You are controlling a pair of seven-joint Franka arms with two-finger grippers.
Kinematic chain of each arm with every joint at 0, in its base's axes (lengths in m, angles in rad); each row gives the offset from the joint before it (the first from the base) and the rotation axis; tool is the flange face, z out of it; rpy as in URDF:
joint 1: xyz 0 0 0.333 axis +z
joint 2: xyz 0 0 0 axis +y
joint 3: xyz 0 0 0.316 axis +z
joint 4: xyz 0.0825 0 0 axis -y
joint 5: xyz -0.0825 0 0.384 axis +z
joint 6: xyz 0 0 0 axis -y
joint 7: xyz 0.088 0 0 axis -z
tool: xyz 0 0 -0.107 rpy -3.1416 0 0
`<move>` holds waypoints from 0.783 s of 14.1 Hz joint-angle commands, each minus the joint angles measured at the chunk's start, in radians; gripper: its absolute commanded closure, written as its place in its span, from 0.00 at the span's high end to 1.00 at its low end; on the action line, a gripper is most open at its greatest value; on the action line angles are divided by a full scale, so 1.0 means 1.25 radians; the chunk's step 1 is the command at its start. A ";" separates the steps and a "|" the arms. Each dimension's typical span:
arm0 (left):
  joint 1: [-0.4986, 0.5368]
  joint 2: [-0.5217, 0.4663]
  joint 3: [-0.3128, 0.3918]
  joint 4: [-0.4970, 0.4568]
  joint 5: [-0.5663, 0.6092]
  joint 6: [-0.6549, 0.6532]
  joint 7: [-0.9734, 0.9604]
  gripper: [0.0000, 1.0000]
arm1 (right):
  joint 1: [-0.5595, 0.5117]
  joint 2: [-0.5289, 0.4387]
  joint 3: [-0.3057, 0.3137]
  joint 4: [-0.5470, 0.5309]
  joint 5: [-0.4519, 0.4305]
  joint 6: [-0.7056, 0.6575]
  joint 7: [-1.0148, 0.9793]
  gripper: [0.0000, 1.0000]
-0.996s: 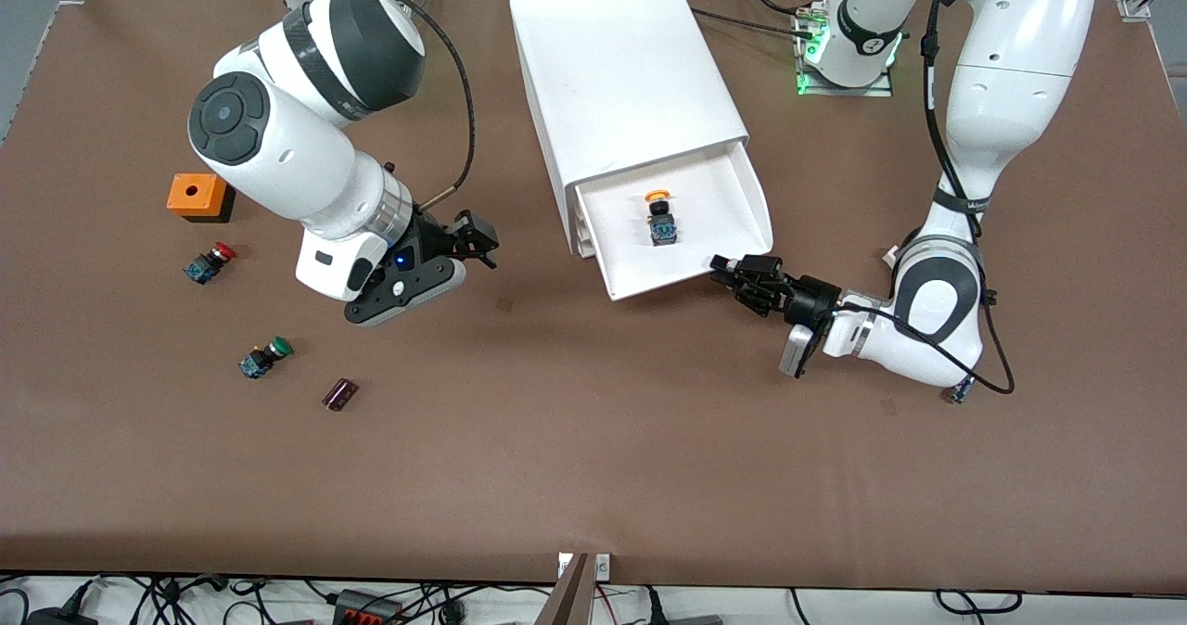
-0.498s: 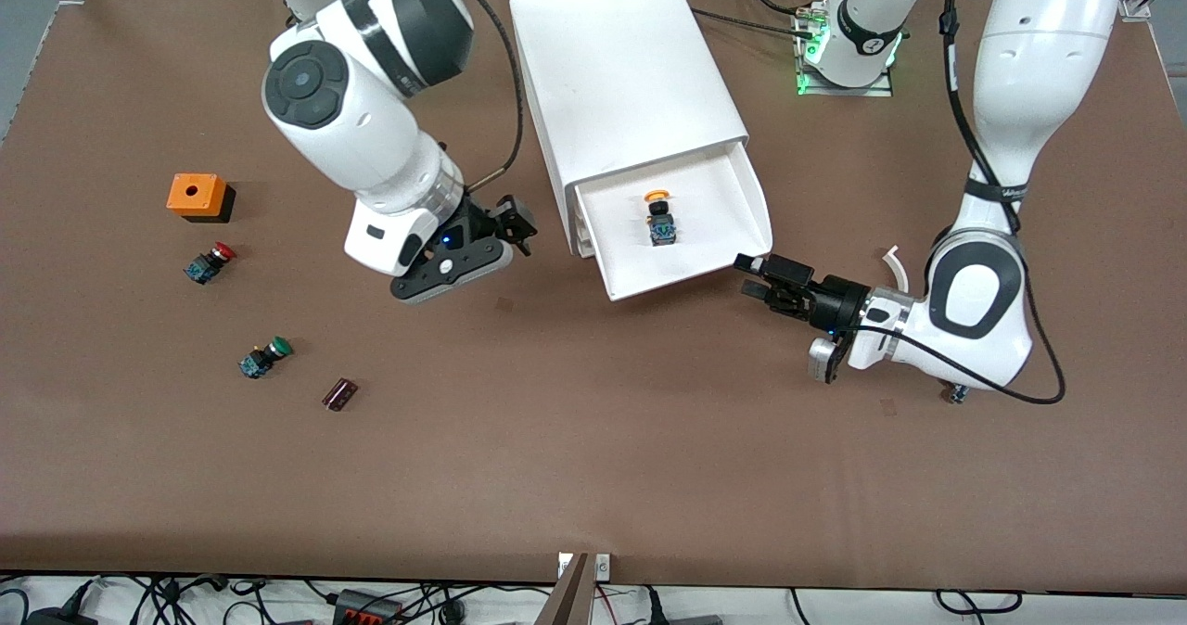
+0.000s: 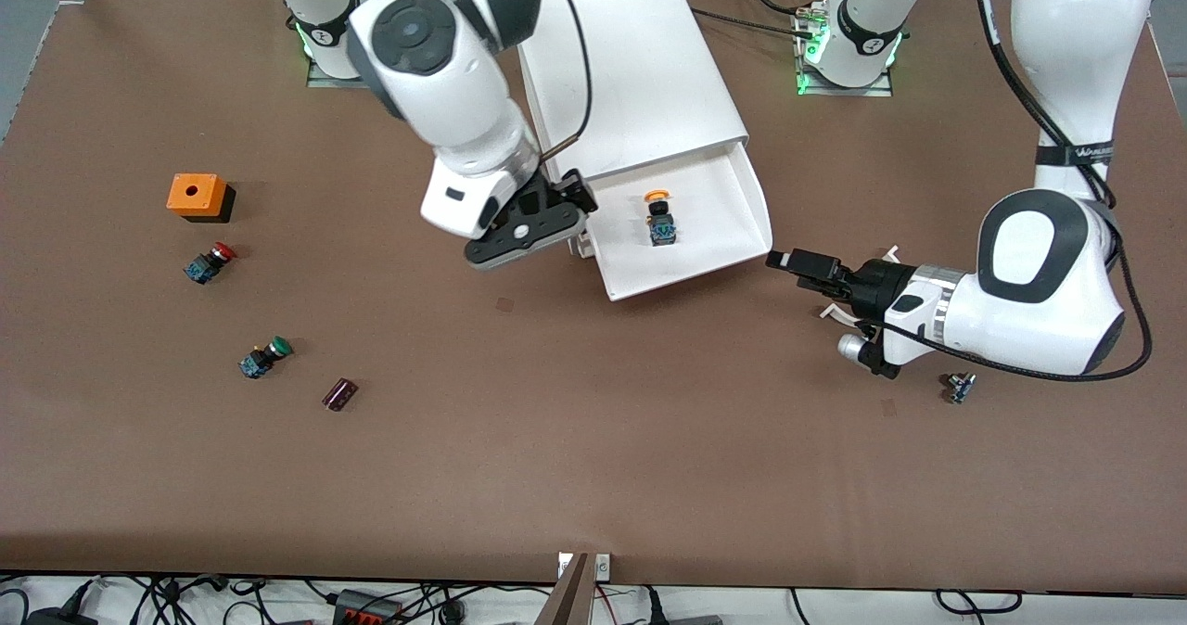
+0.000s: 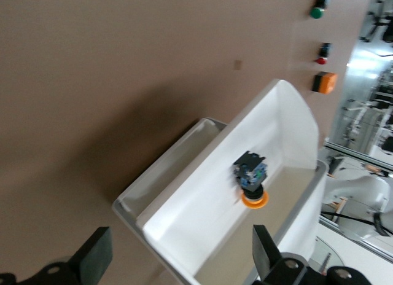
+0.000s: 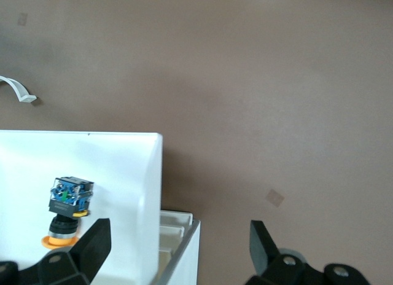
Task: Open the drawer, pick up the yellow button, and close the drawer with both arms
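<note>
The drawer (image 3: pixel 714 208) stands pulled out of the white cabinet (image 3: pixel 621 69). The button (image 3: pixel 659 217), with its yellow-orange cap, lies inside it. My right gripper (image 3: pixel 567 200) is open and empty, over the drawer's edge toward the right arm's end, beside the cabinet front. In the right wrist view its fingers (image 5: pixel 92 243) straddle the drawer wall (image 5: pixel 150 187), with the button (image 5: pixel 67 205) just inside. My left gripper (image 3: pixel 794 261) is open and empty, high over the table beside the drawer's front corner. The left wrist view shows the button (image 4: pixel 250 177) in the drawer (image 4: pixel 202 199).
Toward the right arm's end lie an orange box (image 3: pixel 197 195), a red-capped switch (image 3: pixel 210 261), a green-capped switch (image 3: pixel 264 356) and a small dark cylinder (image 3: pixel 339 393). A small part (image 3: pixel 959 387) and a white strip (image 5: pixel 18 91) lie near the left arm.
My right gripper has swung from over the table to the drawer's side. My left gripper has drawn back from the drawer front toward the left arm's end. The drawer and button have not moved.
</note>
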 commanded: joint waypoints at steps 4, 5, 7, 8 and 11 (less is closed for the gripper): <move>-0.051 -0.051 -0.014 0.044 0.377 0.000 -0.214 1.00 | 0.101 0.090 -0.013 0.119 -0.054 -0.005 0.131 1.00; -0.063 -0.054 -0.013 0.058 0.439 -0.001 -0.239 1.00 | 0.115 0.106 -0.013 0.138 -0.069 -0.004 0.144 1.00; -0.063 -0.061 -0.013 0.089 0.509 -0.017 -0.245 1.00 | 0.142 0.143 -0.013 0.171 -0.092 -0.001 0.186 1.00; -0.060 -0.061 -0.007 0.116 0.510 -0.018 -0.248 1.00 | 0.150 0.159 -0.013 0.183 -0.094 0.006 0.209 1.00; -0.056 -0.044 0.000 0.168 0.511 -0.015 -0.244 1.00 | 0.171 0.180 -0.013 0.192 -0.094 0.007 0.239 1.00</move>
